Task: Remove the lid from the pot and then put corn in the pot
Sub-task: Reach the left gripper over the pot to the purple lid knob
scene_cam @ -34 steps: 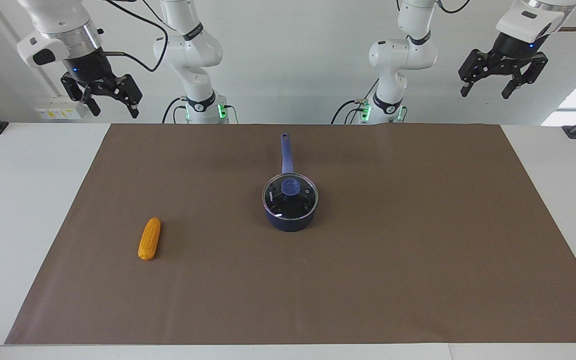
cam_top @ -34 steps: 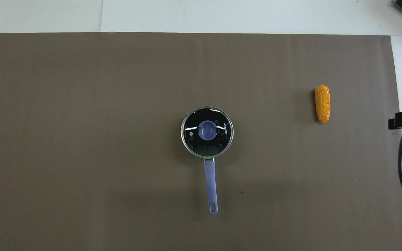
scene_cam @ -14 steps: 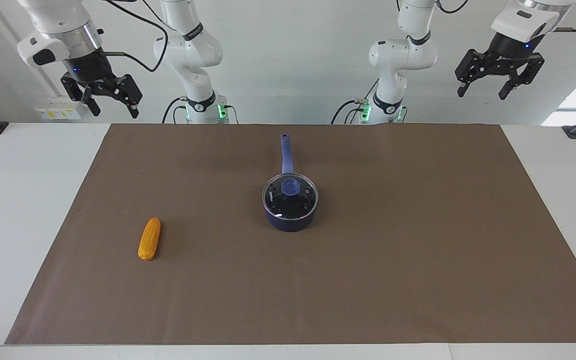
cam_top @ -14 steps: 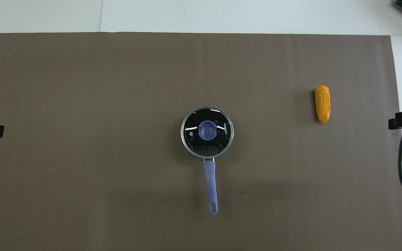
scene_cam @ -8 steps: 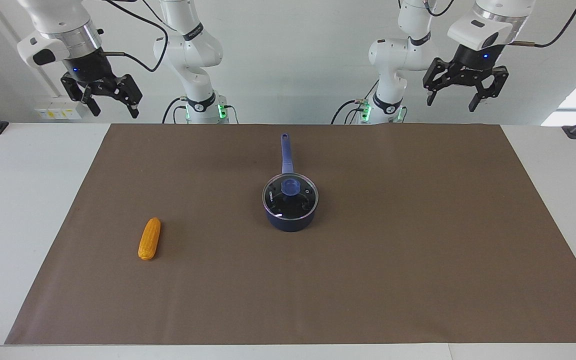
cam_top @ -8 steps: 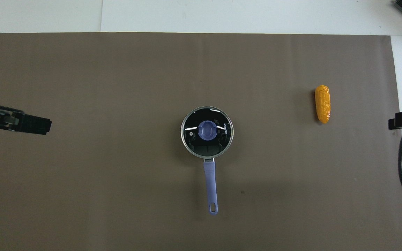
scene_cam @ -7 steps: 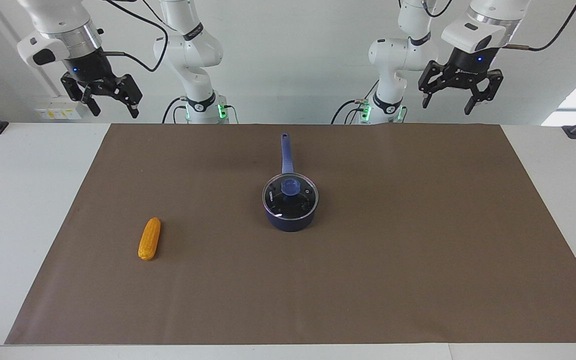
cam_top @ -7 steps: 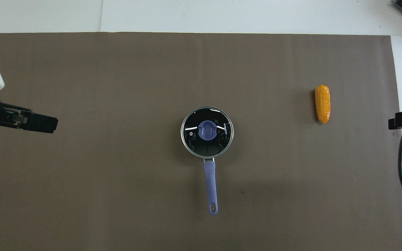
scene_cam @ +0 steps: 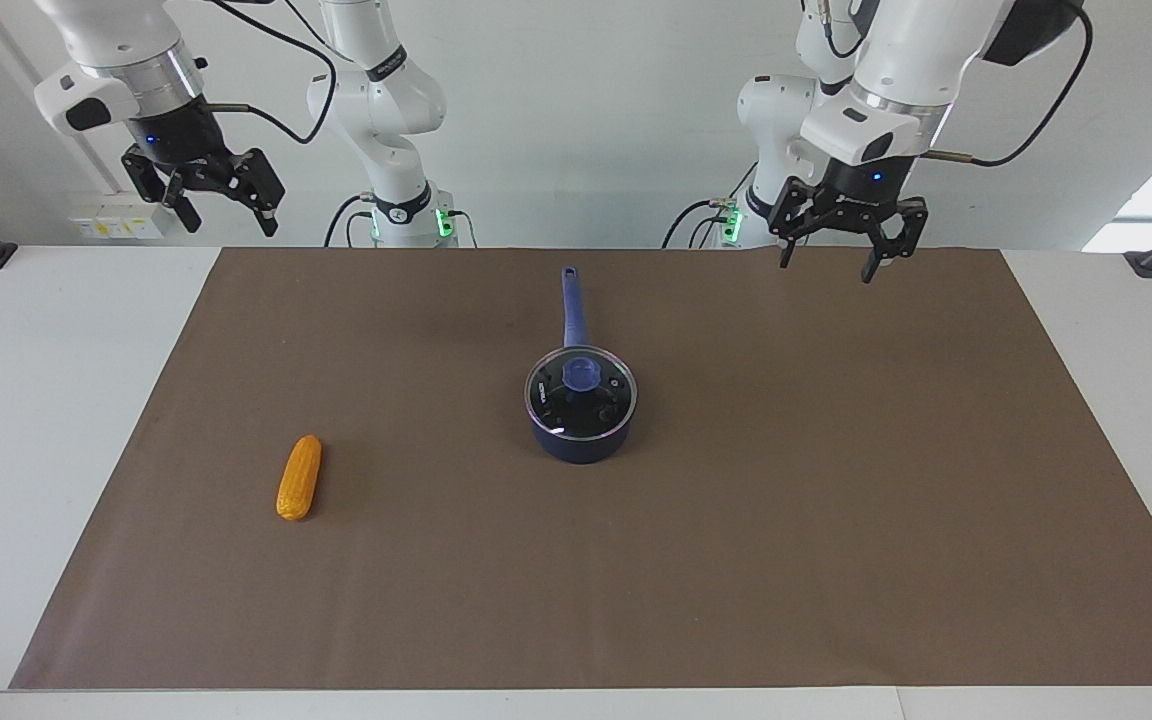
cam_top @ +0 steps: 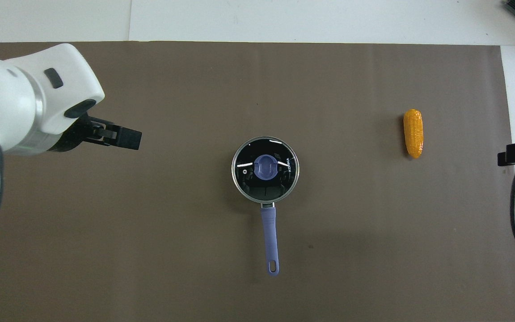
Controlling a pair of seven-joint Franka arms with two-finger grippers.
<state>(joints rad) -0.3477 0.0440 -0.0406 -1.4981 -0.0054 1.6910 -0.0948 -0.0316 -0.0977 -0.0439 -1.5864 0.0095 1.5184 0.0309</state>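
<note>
Facing view: the lid [scene_cam: 581, 390] sits on the pot [scene_cam: 581, 432] at mid-table — no step is done yet. The corn [scene_cam: 299, 477] lies toward the right arm's end. The left gripper [scene_cam: 845, 262], jaws spread and empty, hangs over the mat [scene_cam: 836, 450]; the right gripper [scene_cam: 206, 205] waits, also open.

Overhead view: the left gripper [cam_top: 121, 136] is well apart from the lid [cam_top: 265, 167]; lid removal and corn [cam_top: 413, 133] placement remain.
</note>
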